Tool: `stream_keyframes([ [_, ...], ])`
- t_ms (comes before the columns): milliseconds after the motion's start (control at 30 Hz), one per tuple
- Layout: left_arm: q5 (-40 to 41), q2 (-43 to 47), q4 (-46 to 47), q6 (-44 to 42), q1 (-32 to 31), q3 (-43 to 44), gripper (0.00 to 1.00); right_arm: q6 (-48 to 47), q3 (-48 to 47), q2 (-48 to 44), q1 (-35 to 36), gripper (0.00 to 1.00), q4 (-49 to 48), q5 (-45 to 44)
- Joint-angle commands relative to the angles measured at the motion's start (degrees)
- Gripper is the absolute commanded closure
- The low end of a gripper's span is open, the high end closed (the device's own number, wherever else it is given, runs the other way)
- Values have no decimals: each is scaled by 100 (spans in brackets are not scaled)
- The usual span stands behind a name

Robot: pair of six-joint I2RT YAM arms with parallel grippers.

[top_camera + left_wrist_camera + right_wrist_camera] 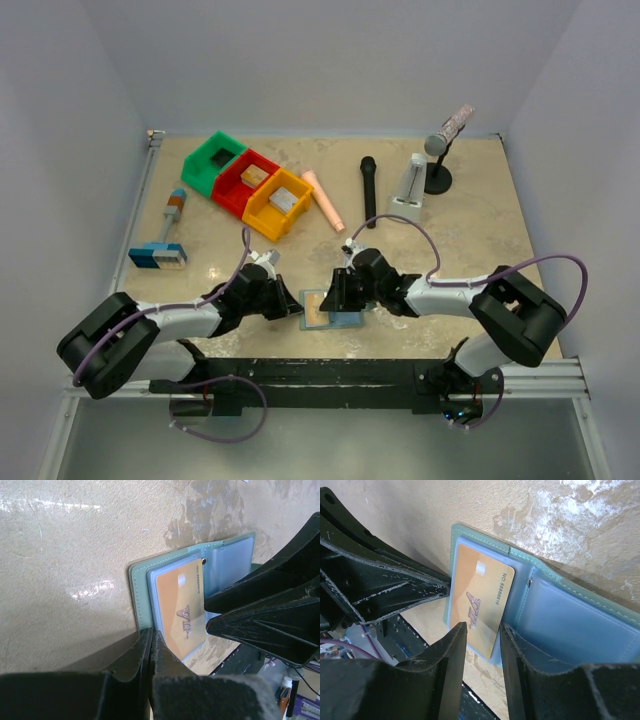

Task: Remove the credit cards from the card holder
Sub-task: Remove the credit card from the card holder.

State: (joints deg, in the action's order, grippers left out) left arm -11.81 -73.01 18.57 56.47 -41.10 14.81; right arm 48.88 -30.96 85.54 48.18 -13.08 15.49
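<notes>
The pale teal card holder (347, 319) lies open near the table's front edge and also shows in the left wrist view (140, 597) and the right wrist view (575, 622). A golden-tan credit card (480, 597) printed "VIP" lies tilted in its left panel; it also shows in the left wrist view (180, 610). The silvery-grey card is hidden. My left gripper (150, 632) is shut, its tips on the holder's left edge (298, 303). My right gripper (482, 629) is open, its jaws either side of the golden card's near end (332, 295).
Green (215, 160), red (245, 183) and orange (277, 205) bins stand at the back left. A pink tube (323, 198), black microphone (368, 190), white stand (410, 190) and a microphone on a stand (445, 140) lie behind. A blue-and-white striped block (157, 255) is at left.
</notes>
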Motion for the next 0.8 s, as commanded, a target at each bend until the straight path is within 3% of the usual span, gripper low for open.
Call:
stream_keyframes([
  [0, 144, -108, 24, -4, 14, -110, 100, 34, 29, -46, -20, 62, -282, -46],
  [600, 276, -301, 77, 93, 14, -233, 100, 789, 573, 394, -142, 62, -1662, 253],
  [767, 329, -301, 68, 110, 14, -250, 100, 763, 600, 253, -151, 61, -1461, 130],
])
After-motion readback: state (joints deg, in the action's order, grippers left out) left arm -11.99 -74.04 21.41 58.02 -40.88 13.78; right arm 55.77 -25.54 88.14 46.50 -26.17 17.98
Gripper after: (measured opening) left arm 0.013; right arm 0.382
